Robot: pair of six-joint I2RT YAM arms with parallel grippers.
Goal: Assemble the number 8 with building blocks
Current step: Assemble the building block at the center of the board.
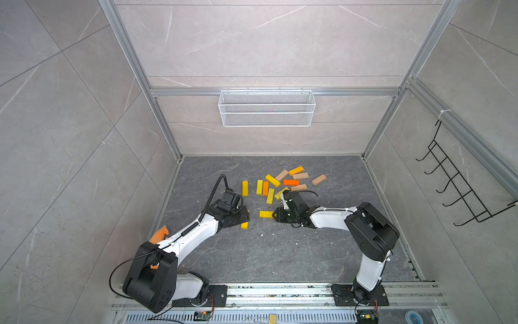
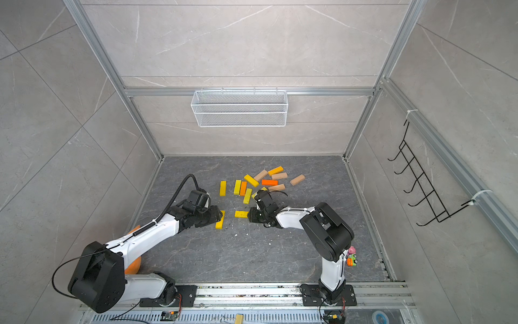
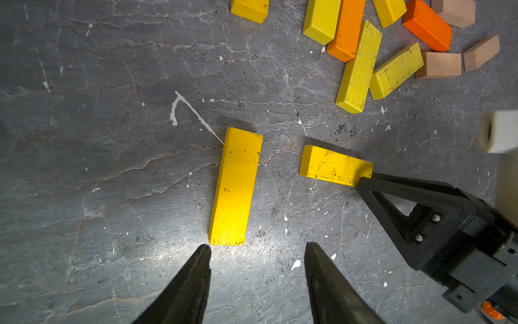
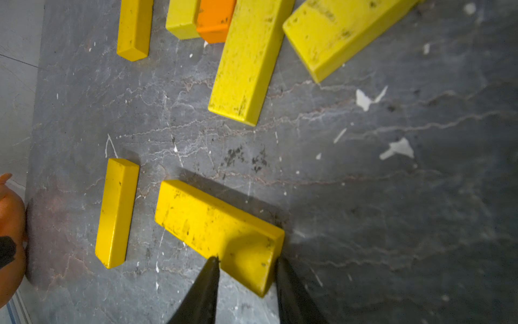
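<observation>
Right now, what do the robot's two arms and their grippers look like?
The left arm and the right arm have white shells between bulky black joints. A black ribbed hose and a thin black cable run along the left one. The left gripper and right gripper have black fingers tapering to points.

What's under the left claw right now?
One yellow block, lying flat on the floor just ahead of the open left claw. In both top views the claw hides part of it.

near blk: just ahead of my L claw
cross blk: right of it, end btwn my R claw tips
pile: behind both, rightward
lone blk: left of pile
</observation>
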